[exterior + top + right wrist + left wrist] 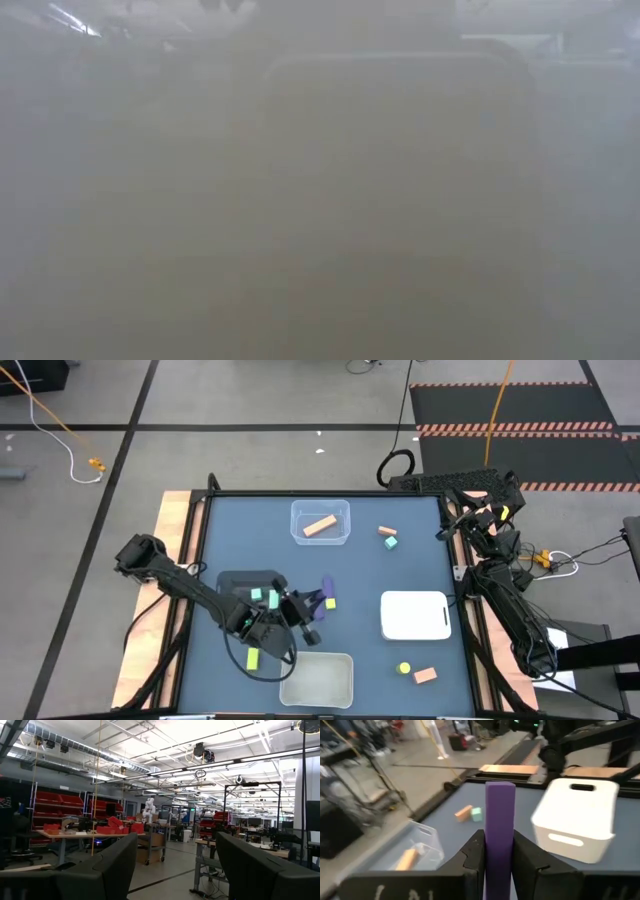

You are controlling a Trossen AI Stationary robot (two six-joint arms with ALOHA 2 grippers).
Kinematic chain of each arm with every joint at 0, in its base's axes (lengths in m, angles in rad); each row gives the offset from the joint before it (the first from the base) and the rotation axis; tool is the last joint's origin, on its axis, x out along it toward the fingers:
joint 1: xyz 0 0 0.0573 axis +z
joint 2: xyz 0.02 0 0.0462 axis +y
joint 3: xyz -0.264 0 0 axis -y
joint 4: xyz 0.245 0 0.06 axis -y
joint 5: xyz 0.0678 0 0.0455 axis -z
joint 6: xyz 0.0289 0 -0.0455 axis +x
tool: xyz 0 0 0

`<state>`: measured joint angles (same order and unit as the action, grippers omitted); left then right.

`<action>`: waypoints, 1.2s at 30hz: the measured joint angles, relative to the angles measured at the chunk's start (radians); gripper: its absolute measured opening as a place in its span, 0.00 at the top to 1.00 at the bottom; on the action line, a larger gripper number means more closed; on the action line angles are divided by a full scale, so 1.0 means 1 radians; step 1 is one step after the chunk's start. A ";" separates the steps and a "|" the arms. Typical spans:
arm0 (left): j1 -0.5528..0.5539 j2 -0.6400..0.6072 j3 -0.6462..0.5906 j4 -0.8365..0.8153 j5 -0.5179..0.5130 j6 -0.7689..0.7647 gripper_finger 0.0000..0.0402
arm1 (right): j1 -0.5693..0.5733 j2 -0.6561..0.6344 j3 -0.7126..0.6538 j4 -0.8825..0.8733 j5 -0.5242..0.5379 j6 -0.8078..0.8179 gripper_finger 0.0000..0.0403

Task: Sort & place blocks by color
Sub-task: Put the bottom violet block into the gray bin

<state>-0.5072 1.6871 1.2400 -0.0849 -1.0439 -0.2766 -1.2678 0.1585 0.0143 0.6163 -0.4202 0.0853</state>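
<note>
beside the black tray (240,582), your left gripper (498,851) clamps a purple bar (499,827); your right gripper (176,865) waits spread, off-table.

On the counter (230,530), one tray (321,523) sits at the far middle with a bar (320,526) in it, and two small blocks (388,537) lie just to its right. An open box (415,615) stands right of centre, with a round piece (404,669) and a block (425,675) in front of it. A second tray (317,680) sits at the near edge, and the left tool (312,605) is just behind it, between that tray and the first.
</note>
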 joint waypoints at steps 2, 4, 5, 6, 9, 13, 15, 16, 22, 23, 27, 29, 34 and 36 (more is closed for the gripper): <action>0.000 0.000 0.000 0.000 0.049 -0.032 0.83 | 0.000 0.000 0.000 0.000 0.000 0.000 0.35; -0.004 0.000 0.000 0.003 0.103 -0.073 0.83 | 0.000 0.000 0.000 0.000 0.000 0.000 0.35; -0.008 0.000 0.000 0.007 0.135 -0.091 0.83 | 0.000 0.000 0.000 0.000 0.000 0.000 0.35; -0.012 0.000 0.000 0.011 0.169 -0.108 0.83 | 0.000 0.000 0.000 0.000 0.000 0.000 0.35; -0.019 0.000 0.000 0.027 0.292 -0.160 0.85 | 0.000 0.000 0.000 0.000 0.000 0.000 0.35; -0.024 0.000 0.000 0.042 0.507 -0.230 0.84 | 0.000 0.000 0.000 0.000 0.000 0.000 0.35; -0.026 0.000 0.000 0.038 0.600 -0.263 0.83 | 0.000 0.000 0.000 0.000 0.000 0.000 0.35; -0.029 0.000 0.000 0.033 0.629 -0.283 0.83 | 0.000 0.000 0.000 0.000 0.000 0.000 0.35; -0.071 0.020 -0.001 -0.022 0.662 -0.409 0.83 | 0.000 0.000 0.000 0.000 0.000 0.000 0.35; -0.080 0.033 -0.001 -0.021 0.662 -0.429 0.83 | 0.000 0.000 0.000 0.000 0.000 0.000 0.35; -0.112 0.096 -0.002 -0.017 0.662 -0.514 0.82 | 0.000 0.000 0.000 0.000 0.000 0.000 0.35; -0.121 0.127 -0.002 -0.017 0.658 -0.574 0.82 | 0.000 0.000 0.000 0.000 0.000 0.000 0.35; -0.137 0.170 -0.003 -0.016 0.646 -0.669 0.82 | 0.000 0.000 0.000 0.000 0.000 0.000 0.35; -0.145 0.173 -0.003 -0.017 0.631 -0.677 0.82 | 0.000 0.000 0.000 0.000 0.000 0.000 0.35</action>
<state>-0.6522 1.8603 1.2366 -0.1022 -0.4126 -0.9532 -1.2679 0.1584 0.0143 0.6163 -0.4202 0.0853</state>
